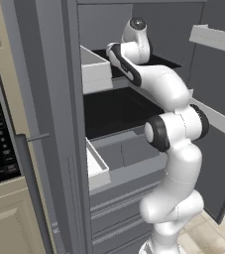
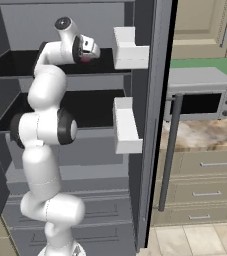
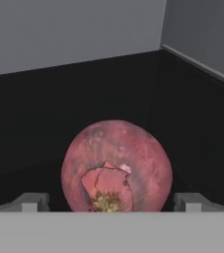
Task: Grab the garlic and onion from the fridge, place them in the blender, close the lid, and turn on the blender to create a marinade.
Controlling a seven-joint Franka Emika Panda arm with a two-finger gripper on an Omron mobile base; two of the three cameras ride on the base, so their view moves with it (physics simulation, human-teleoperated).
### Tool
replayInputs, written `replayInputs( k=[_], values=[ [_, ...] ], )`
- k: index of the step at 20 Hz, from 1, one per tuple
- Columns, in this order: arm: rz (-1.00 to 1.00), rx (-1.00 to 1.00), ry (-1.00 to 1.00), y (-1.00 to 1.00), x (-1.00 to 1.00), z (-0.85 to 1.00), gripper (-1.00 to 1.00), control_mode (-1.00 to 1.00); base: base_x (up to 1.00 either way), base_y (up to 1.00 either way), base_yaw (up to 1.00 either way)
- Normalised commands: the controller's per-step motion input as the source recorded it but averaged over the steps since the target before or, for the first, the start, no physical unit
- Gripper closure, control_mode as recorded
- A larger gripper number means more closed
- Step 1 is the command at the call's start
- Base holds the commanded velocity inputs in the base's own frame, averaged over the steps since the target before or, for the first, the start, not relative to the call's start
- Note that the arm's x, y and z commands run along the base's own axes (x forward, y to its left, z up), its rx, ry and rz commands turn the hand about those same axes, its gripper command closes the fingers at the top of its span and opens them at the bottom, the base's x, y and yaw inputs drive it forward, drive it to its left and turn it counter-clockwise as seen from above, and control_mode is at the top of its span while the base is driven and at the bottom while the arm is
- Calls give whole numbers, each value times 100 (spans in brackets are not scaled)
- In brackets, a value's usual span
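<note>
Red onion (image 3: 117, 167) right up close in the hand view, round, reddish-purple skin, papery root end with a pale tuft facing the lens. It sits on a dark shelf (image 3: 44, 123), near a back corner where grey walls meet. The two finger tips (image 3: 33, 201) rise at either side of the onion, set wide, each standing clear of the skin with a dark gap between; gripper (image 3: 113, 203) spread fully, holding nothing, the onion lying between the tips but not clamped. From the base views the arm (image 1: 176, 149) reaches up into the open fridge (image 1: 59, 99), its hand at the upper dark shelf level; in the right base view a spot of red shows just at the hand (image 2: 86, 54). White door bins (image 2: 127, 125) hang on the open door just right of the arm in that view, with the long dark bar handle (image 2: 169, 150) beyond. Grey drawers (image 1: 119, 208) below the shelves.
</note>
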Motion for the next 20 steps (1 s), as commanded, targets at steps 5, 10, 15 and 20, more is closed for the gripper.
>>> replayInputs(
  k=[5, 10, 15, 20],
  values=[
    [0, 0, 0, 0, 22, -1, -100, -100, 0, 0, 0],
    [0, 0, 0, 0, 26, 0, -100, -100, 0, 0, 0],
    [0, 0, 0, 0, 1, 0, 100, -100, 0, 0, 0],
    [0, 0, 0, 0, -9, 0, 100, -100, 0, 0, 0]
  ],
)
